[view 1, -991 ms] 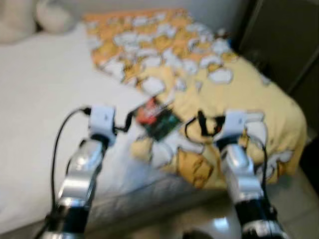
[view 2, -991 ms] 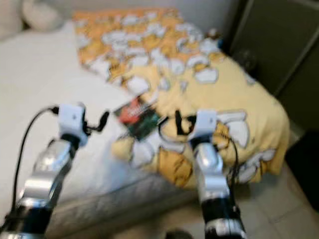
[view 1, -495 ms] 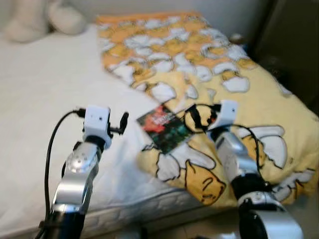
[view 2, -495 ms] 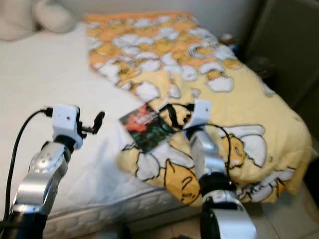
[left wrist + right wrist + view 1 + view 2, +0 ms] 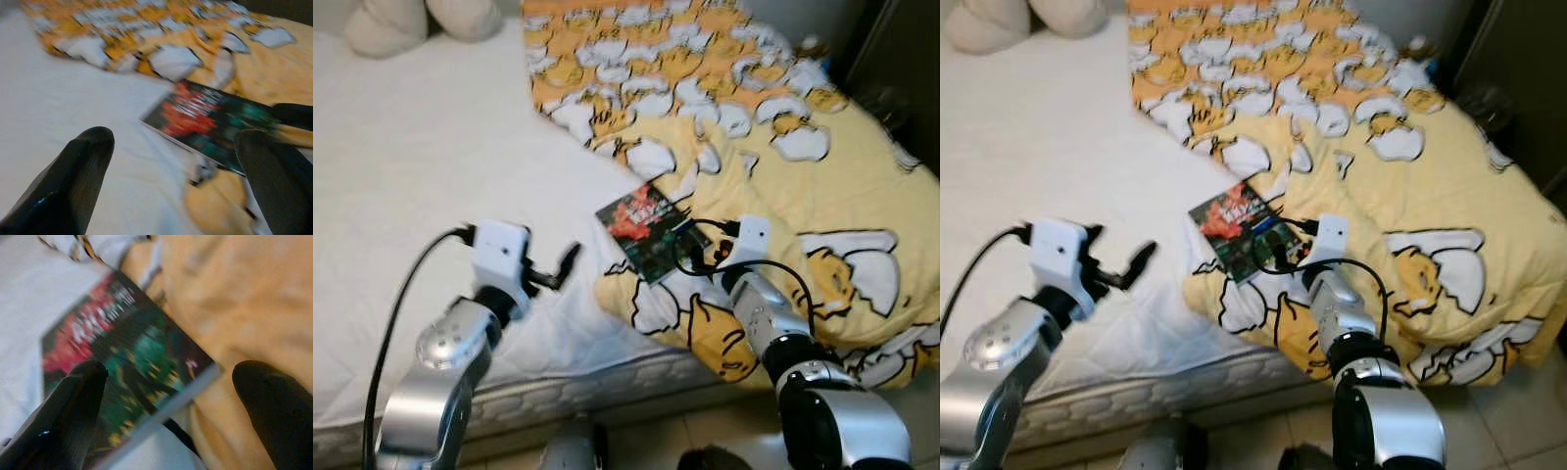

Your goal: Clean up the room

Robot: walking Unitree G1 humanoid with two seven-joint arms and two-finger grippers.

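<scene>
Black right fingers (image 5: 166, 421) spread wide over book (image 5: 651, 230).

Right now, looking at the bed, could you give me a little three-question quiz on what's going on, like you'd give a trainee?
1. True or false: the book lies partly on the yellow blanket.
2. Which hand is nearest the book: A) left hand B) right hand?
3. Fill in: the right hand's fingers are ____ (open/shut).

Key: 1 true; 2 B; 3 open.
</scene>
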